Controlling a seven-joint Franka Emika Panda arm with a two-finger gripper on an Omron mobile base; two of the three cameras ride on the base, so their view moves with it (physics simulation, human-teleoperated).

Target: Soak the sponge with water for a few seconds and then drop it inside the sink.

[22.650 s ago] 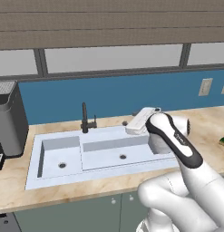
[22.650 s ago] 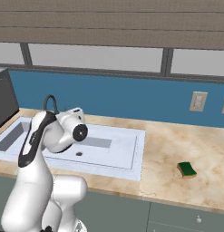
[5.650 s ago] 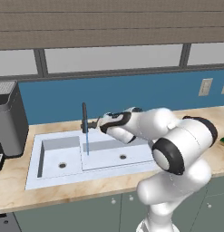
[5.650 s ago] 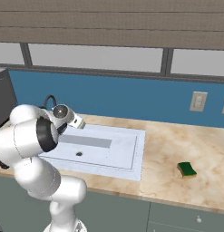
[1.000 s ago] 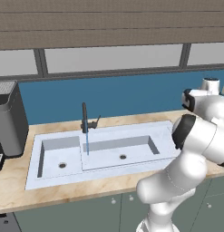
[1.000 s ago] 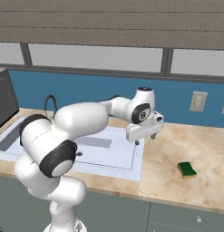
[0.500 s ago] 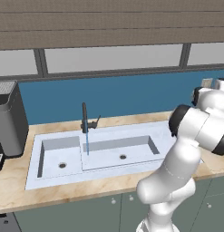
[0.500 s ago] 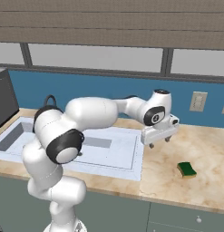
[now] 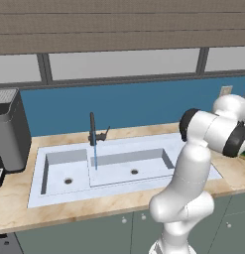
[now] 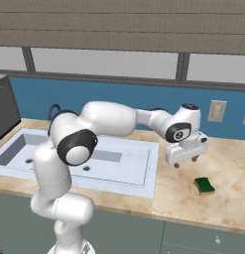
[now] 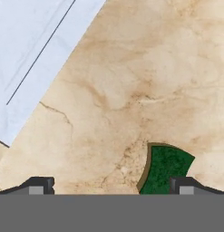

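Note:
The sponge (image 10: pixel 204 186), a small slab with a dark green top and yellow edge, lies on the marble counter to the right of the sink (image 10: pixel 129 155). My gripper (image 10: pixel 186 162) hangs open above the counter, a little left of and above the sponge, with nothing between its fingers. In the hand view the sponge (image 11: pixel 165 170) lies low and right, close to the right fingertip (image 11: pixel 186 186), and the gripper (image 11: pixel 111 186) stands wide open. A thin pale-blue stream of water (image 9: pixel 95 156) runs from the black faucet (image 9: pixel 92 129) into the sink (image 9: pixel 119 186).
A dark coffee machine (image 9: pixel 10 129) stands at the counter's far left. A wall outlet (image 10: pixel 215 110) sits on the blue backsplash behind the gripper. The sink's right rim (image 11: pixel 36 41) lies to the upper left in the hand view. Bare marble counter (image 10: pixel 178 198) surrounds the sponge.
The arm has swung further right, from the sink's right rim out over the counter toward the sponge. The gripper has stayed open. The sponge has not moved and the water keeps running.

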